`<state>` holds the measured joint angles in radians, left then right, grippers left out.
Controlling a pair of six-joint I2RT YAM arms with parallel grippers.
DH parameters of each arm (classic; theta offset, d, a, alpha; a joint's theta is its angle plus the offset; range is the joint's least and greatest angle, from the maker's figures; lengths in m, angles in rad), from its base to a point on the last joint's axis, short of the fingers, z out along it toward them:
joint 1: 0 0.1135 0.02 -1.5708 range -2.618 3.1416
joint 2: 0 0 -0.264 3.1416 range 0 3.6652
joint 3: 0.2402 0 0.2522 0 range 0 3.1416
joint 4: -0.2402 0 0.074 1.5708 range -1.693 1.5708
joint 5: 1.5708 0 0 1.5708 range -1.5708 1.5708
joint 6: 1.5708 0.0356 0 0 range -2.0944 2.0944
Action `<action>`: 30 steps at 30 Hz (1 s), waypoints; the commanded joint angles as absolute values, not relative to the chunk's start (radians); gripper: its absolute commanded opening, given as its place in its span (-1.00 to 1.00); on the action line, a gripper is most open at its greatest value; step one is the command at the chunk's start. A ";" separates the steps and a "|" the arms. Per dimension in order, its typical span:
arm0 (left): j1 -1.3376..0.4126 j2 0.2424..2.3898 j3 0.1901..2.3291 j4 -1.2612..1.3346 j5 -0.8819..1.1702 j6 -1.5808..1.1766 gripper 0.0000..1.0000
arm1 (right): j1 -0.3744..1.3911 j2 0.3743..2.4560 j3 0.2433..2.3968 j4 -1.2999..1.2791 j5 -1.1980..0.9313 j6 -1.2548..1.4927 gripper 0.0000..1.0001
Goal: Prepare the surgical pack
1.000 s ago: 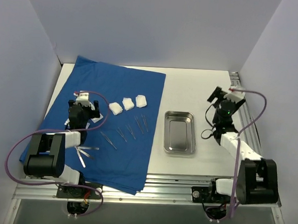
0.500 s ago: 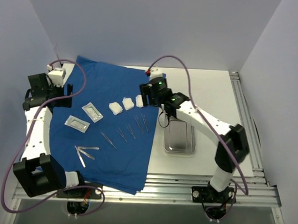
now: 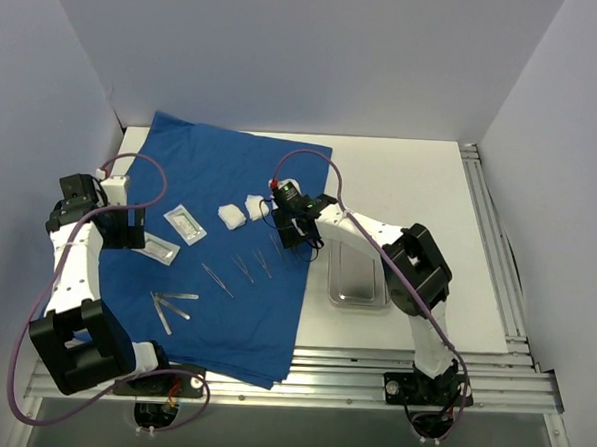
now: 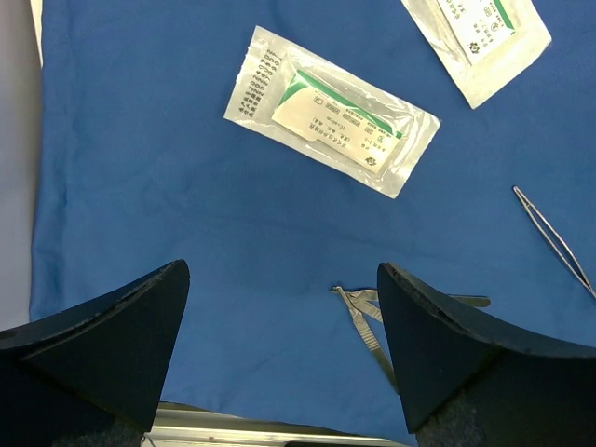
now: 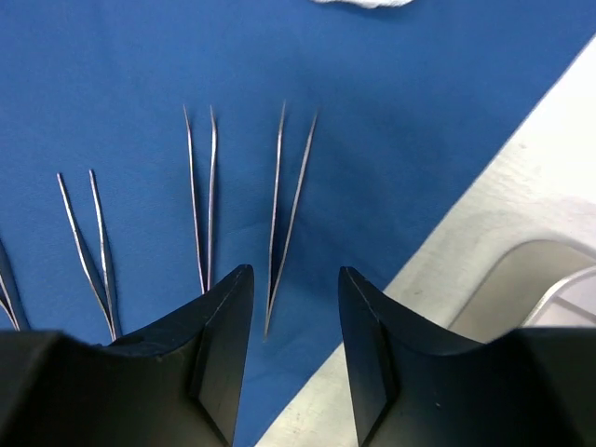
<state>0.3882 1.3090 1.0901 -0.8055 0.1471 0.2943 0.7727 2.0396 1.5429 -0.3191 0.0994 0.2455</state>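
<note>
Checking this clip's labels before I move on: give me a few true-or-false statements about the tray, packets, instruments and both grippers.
1. The steel tray sits on the blue cloth. False: it sits on the bare table, to the right of the cloth.
2. The left gripper hangs open above the cloth, near the packets. True.
3. The right gripper straddles the end of one pair of tweezers lying on the cloth. True.
4. The right gripper holds a gauze pad. False: it holds nothing; the gauze pads lie on the cloth.
</note>
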 commanded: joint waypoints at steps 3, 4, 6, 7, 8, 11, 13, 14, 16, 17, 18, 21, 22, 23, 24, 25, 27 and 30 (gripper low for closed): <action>0.393 1.305 1.095 -0.781 0.161 0.275 0.84 | 0.778 2.060 1.551 -0.339 0.051 0.268 -0.26; 0.391 1.304 1.091 -0.778 0.160 0.275 0.84 | 0.776 2.071 1.548 -0.333 0.048 0.268 -0.28; 0.391 1.302 1.088 -0.778 0.156 0.273 0.85 | 0.776 2.083 1.551 -0.328 0.038 0.271 -0.31; 0.391 1.302 1.085 -0.776 0.156 0.272 0.84 | 0.776 2.094 1.552 -0.322 0.035 0.272 -0.33; 0.393 1.301 1.081 -0.776 0.156 0.270 0.85 | 0.776 2.098 1.554 -0.319 0.035 0.273 -0.39; 0.391 1.295 1.077 -0.775 0.156 0.267 0.84 | 0.776 2.115 1.562 -0.322 0.060 0.275 -0.48; 0.393 1.293 1.074 -0.776 0.156 0.267 0.84 | 0.776 2.128 1.562 -0.321 0.060 0.272 -0.48; 0.393 1.293 1.074 -0.776 0.156 0.267 0.84 | 0.776 2.131 1.562 -0.321 0.061 0.272 -0.48; 0.393 1.292 1.074 -0.776 0.152 0.267 0.84 | 0.776 2.140 1.562 -0.319 0.067 0.275 -0.59; 0.391 1.292 1.074 -0.775 0.152 0.267 0.84 | 0.776 2.141 1.562 -0.319 0.067 0.276 -0.64; 0.391 1.290 1.074 -0.775 0.150 0.267 0.84 | 0.778 2.140 1.562 -0.319 0.066 0.279 -0.70; 0.393 1.290 1.074 -0.776 0.149 0.267 0.84 | 0.779 2.131 1.562 -0.319 0.075 0.288 -0.96; 0.391 1.290 1.074 -0.775 0.149 0.267 0.84 | 0.779 2.119 1.562 -0.319 0.080 0.290 -1.00; 0.393 1.292 1.074 -0.776 0.149 0.267 0.84 | 0.779 2.111 1.562 -0.319 0.087 0.293 -1.00; 0.393 1.292 1.074 -0.776 0.149 0.267 0.84 | 0.782 2.105 1.563 -0.321 0.092 0.295 -1.00; 0.391 1.293 1.075 -0.776 0.149 0.267 0.84 | 0.781 2.085 1.563 -0.321 0.095 0.296 -1.00; 0.393 1.293 1.077 -0.776 0.149 0.267 0.84 | 0.781 2.045 1.566 -0.318 0.113 0.307 -1.00; 0.393 1.293 1.080 -0.778 0.147 0.267 0.84 | 0.782 1.956 1.549 -0.281 0.167 0.330 -1.00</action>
<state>0.3882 1.3090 1.0737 -0.8032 0.1467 0.2703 0.7742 2.1075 1.5448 -0.2897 0.0856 0.2951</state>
